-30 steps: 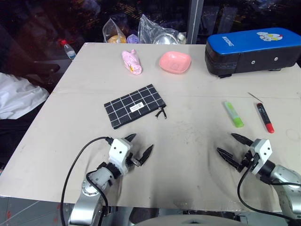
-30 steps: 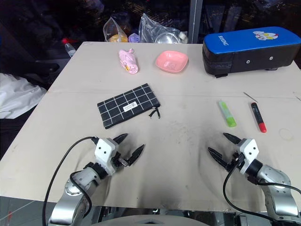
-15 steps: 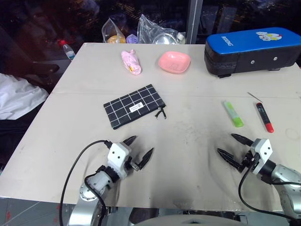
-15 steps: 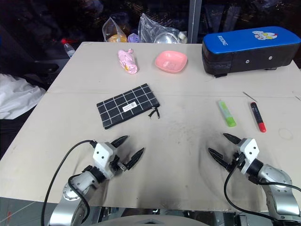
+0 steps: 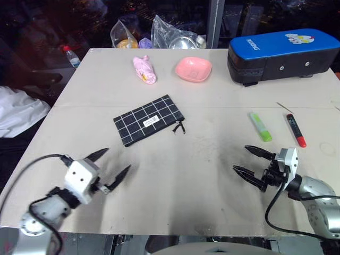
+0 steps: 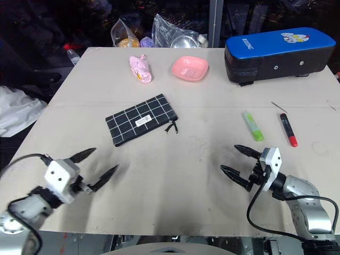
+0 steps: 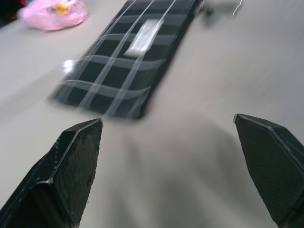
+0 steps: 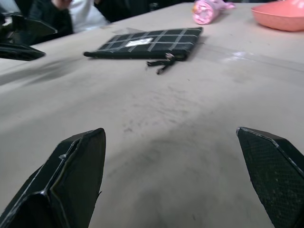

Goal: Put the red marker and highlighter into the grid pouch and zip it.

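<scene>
The grid pouch [image 5: 149, 119] lies flat left of the table's middle, its white label up and its black zipper cord [image 5: 180, 128] trailing off its right end. Over on the right lie the lime-green highlighter [image 5: 261, 126] and, beside it, the red marker [image 5: 294, 129]. My left gripper [image 5: 109, 166] hovers open near the front left edge, below and to the left of the pouch. My right gripper [image 5: 251, 161] is open at the front right, just in front of the highlighter, with nothing between its fingers. The pouch [image 7: 128, 57] also appears beyond the left fingers, and pouch [image 8: 145, 42] beyond the right ones.
A pink bowl [image 5: 194, 69] and a pink wrapped object [image 5: 144, 69] sit at the back middle. A big blue-topped black case [image 5: 281, 54] stands at the back right. Plastic bags [image 5: 172, 37] and a bottle [image 5: 70, 55] are past the far edge.
My left gripper swung out to the left and rose a little, away from the table's middle. My right gripper shifted slightly left and up. Both stayed open.
</scene>
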Controlling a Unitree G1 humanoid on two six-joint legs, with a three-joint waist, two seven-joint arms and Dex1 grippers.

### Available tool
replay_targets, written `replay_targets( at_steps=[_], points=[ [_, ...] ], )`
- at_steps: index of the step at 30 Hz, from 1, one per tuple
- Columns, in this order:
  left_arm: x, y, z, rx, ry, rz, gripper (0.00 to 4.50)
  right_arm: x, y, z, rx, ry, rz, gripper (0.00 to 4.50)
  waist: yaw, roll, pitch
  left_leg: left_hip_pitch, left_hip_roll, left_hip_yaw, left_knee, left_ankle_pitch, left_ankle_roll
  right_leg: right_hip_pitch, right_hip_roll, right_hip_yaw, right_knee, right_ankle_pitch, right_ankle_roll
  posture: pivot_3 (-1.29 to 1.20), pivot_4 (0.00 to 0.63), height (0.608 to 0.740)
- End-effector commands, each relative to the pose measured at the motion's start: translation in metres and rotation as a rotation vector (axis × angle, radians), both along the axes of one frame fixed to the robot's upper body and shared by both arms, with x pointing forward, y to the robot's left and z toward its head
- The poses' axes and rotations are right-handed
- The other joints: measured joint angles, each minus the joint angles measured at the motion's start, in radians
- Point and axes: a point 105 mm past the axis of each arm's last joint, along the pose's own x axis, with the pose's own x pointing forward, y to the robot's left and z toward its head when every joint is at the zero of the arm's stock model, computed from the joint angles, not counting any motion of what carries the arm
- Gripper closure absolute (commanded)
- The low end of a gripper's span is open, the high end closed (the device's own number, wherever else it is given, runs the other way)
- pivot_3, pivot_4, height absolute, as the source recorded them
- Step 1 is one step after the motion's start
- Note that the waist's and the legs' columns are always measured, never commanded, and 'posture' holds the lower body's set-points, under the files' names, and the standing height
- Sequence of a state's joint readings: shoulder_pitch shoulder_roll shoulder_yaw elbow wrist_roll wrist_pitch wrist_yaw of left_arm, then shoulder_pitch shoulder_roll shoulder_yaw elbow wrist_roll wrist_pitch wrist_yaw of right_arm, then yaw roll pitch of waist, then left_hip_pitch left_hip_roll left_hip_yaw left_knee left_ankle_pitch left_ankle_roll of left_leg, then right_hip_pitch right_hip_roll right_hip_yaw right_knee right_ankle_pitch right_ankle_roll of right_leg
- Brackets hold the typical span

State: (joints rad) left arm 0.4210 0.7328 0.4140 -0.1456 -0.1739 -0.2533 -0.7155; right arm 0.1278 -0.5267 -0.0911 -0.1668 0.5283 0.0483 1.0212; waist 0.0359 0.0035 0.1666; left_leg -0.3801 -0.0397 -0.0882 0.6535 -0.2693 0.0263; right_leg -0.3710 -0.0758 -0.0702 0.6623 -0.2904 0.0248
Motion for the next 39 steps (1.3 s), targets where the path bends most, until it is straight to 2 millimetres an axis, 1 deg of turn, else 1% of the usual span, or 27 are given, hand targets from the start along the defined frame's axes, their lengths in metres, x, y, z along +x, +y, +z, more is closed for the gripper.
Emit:
replay_targets(
  at_steps=[1,4,8,11,15,18,19,23,26,29,33,39],
  points=[
    [0.005,0.029,0.003,0.166,-0.036,-0.002,0.0,-0.002,0.006,0.015,0.02,-0.048,0.024,0.06,0.003,0.0,0.0,0.0,0.0,0.0,0.0,0.0,0.0,0.0,0.0,0.0,0.0,0.0,0.0,0.0,0.15,0.737],
    [0.018,0.044,-0.002,0.299,-0.065,-0.029,0.0,-0.004,0.01,0.014,0.019,-0.052,0.018,0.06,0.004,-0.002,0.0,0.0,0.0,0.001,0.0,0.0,0.001,-0.001,0.0,0.001,0.0,0.0,0.0,0.0,0.15,0.737],
    [0.037,0.05,0.0,0.465,-0.12,-0.115,0.0,-0.008,0.014,0.013,0.022,-0.052,0.014,0.06,0.005,-0.004,0.0,0.0,0.0,0.002,-0.001,-0.001,0.001,-0.001,0.0,0.002,0.0,0.0,0.0,0.0,0.15,0.737],
    [0.049,0.05,0.0,0.534,-0.142,-0.179,0.0,-0.006,0.017,0.015,0.026,-0.062,0.008,0.06,0.0,-0.004,0.0,-0.001,0.0,0.003,-0.001,-0.001,0.001,-0.003,0.0,0.003,0.002,0.001,0.001,0.0,0.15,0.737],
    [0.064,0.04,-0.007,0.586,-0.139,-0.271,0.0,-0.003,0.015,0.018,0.031,-0.07,0.01,0.06,-0.003,-0.003,-0.001,0.001,0.0,0.007,-0.001,0.0,0.001,-0.005,0.002,0.007,0.005,0.003,0.003,0.0,0.15,0.737],
    [0.078,0.029,-0.008,0.589,-0.166,-0.315,0.0,-0.003,0.012,0.017,0.015,-0.077,0.01,0.06,0.004,-0.003,-0.001,0.001,0.0,0.008,0.0,0.0,0.001,-0.005,0.004,0.007,0.008,0.003,0.003,0.0,0.15,0.737],
    [0.082,0.022,-0.008,0.584,-0.179,-0.339,0.0,-0.003,0.01,0.019,0.016,-0.082,0.001,0.06,0.004,-0.003,-0.001,0.001,0.0,0.008,0.001,0.0,0.001,-0.006,0.005,0.007,0.01,0.003,0.004,0.0,0.15,0.737],
    [0.095,-0.012,-0.012,0.548,-0.22,-0.465,0.0,-0.003,0.001,0.023,0.012,-0.106,-0.06,0.06,0.003,-0.003,-0.001,0.003,-0.001,0.011,0.002,0.0,0.0,-0.006,0.004,0.009,0.015,0.003,0.004,0.0,0.15,0.737],
    [0.109,-0.036,-0.01,0.526,-0.257,-0.52,0.0,-0.005,0.003,0.027,0.037,-0.117,-0.108,0.06,0.009,-0.003,-0.002,0.003,-0.001,0.011,0.003,0.0,0.0,-0.006,0.004,0.009,0.016,0.003,0.004,0.0,0.15,0.737],
    [0.119,-0.049,-0.009,0.514,-0.279,-0.532,0.0,-0.009,0.003,0.026,0.024,-0.121,-0.103,0.06,0.001,-0.003,-0.002,0.002,-0.001,0.012,0.005,0.0,0.001,-0.006,0.005,0.011,0.016,0.004,0.005,0.0,0.15,0.737],
    [0.135,-0.066,-0.004,0.47,-0.309,-0.519,0.0,-0.011,0.002,0.033,0.021,-0.145,-0.098,0.06,-0.002,-0.003,-0.002,0.002,-0.001,0.013,0.007,0.0,0.001,-0.006,0.005,0.011,0.016,0.004,0.007,0.0,0.15,0.737],
    [0.142,-0.089,-0.003,0.444,-0.341,-0.565,0.0,-0.014,0.003,0.036,-0.009,-0.169,-0.097,0.06,-0.001,-0.004,-0.002,0.001,-0.001,0.013,0.01,-0.001,0.002,-0.006,0.005,0.011,0.017,0.005,0.007,0.0,0.15,0.737]
  ],
)
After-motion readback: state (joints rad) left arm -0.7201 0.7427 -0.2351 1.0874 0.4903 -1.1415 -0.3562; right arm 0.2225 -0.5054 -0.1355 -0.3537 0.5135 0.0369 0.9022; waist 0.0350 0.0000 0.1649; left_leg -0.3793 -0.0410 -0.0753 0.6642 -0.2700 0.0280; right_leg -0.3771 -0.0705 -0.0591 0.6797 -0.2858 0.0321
